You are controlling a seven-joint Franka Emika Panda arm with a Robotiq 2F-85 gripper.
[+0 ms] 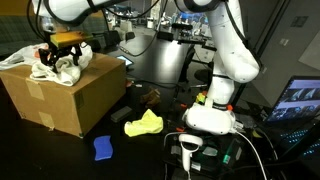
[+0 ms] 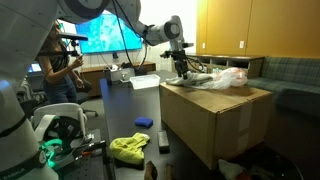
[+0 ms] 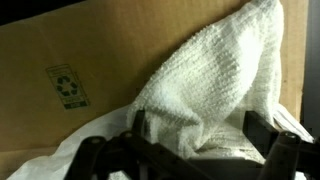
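**Open gripper (image 1: 62, 55) poised at a white towel (image 1: 58, 68) on a cardboard box (image 1: 60, 100)**

The step in hand is judged to be the approach for a grasp. At the bottom of the wrist view the jaws are seen spread wide with nothing pinched, and a raised fold of the towel (image 3: 215, 90) stands between them. Whether the fingertips touch it cannot be told. In both exterior views the towel is found crumpled on the box top, at the upper left of one frame and right of centre at (image 2: 222, 78). The next move is judged to call for a straight descent, so that the fold is straddled before any closing. The towel is looped terry, soft and limp, bunched into a peak. The box is stiff, flat brown board, printed with a green recycling mark (image 3: 67, 87). A yellow cloth (image 1: 143, 124) and a blue sponge (image 1: 103, 148) are seen lying below the box, at lower centre.
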